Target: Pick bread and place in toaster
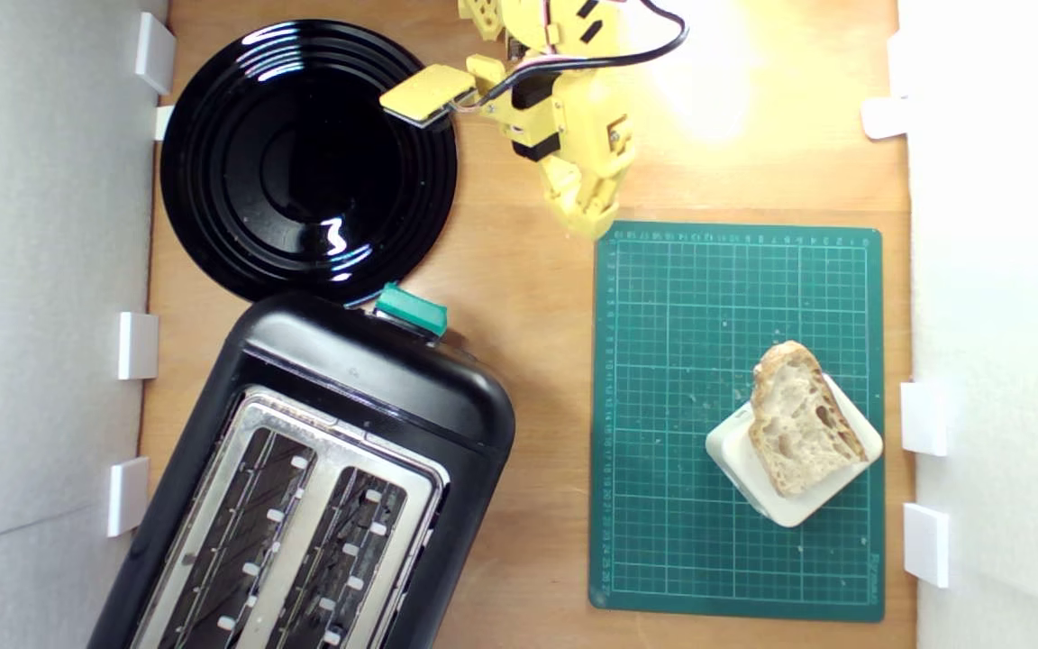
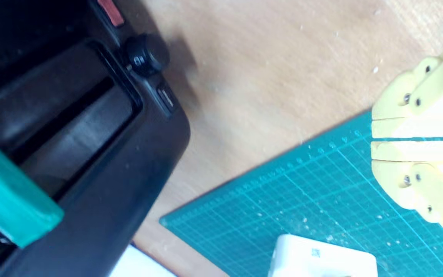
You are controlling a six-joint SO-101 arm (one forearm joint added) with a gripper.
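Exterior view: bread (image 1: 803, 428) lies on a cream block (image 1: 852, 469) on the green mat (image 1: 663, 379), at the mat's far end from the gripper (image 1: 593, 219), which hangs over the opposite edge; its long axis points roughly back toward the gripper. Toaster (image 1: 366, 406) sits off the mat, apart from both. Wrist view: gripper (image 2: 377, 136) jaws pressed together, holding nothing; bread not visible.

Bare worktop (image 1: 528, 379) runs open between the toaster (image 1: 321, 478) and the green mat (image 1: 663, 297); both toaster slots (image 1: 303, 532) gape unobstructed.
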